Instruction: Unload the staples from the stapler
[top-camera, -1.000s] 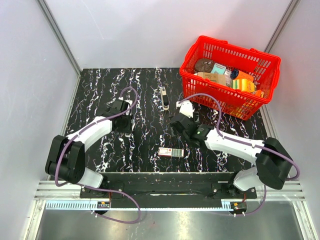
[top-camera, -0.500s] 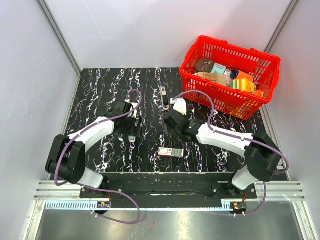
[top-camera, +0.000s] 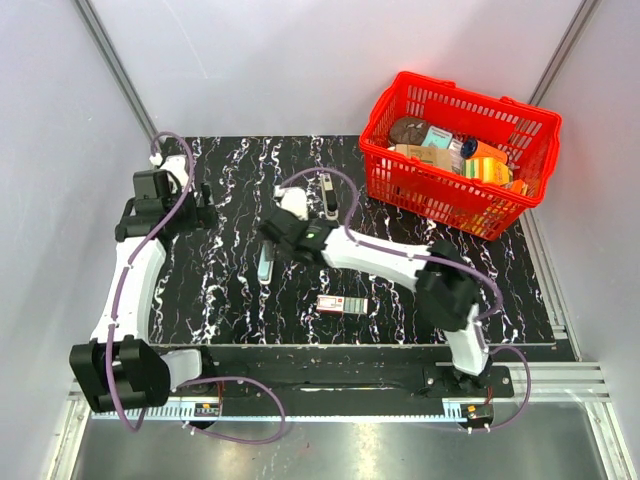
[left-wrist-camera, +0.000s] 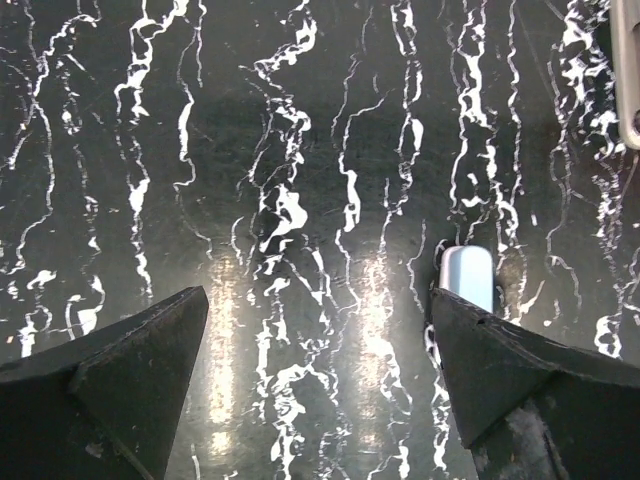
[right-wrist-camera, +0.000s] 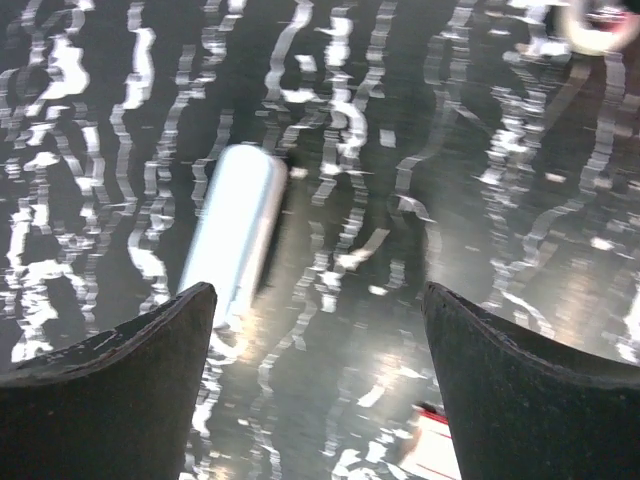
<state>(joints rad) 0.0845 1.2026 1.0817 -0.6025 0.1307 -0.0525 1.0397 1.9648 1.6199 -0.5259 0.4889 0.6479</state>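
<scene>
We take this for a robotics lab test cell: plain white panels (top-camera: 300, 60) in aluminium framing (top-camera: 115, 70) wall in a black marbled table (top-camera: 230, 300). Two arms, left (top-camera: 135, 280) and right (top-camera: 380, 258), are bolted along its near edge, and a red shop basket (top-camera: 440, 200) of packaged goods sits far right.

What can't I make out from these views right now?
Left wrist: stapler mostly hidden behind the left end effector's finger.
Right wrist: stapler motion-blurred; small box cut off by the bottom edge.
Top view: too small to tell whether staples remain loaded; box label unreadable.
</scene>
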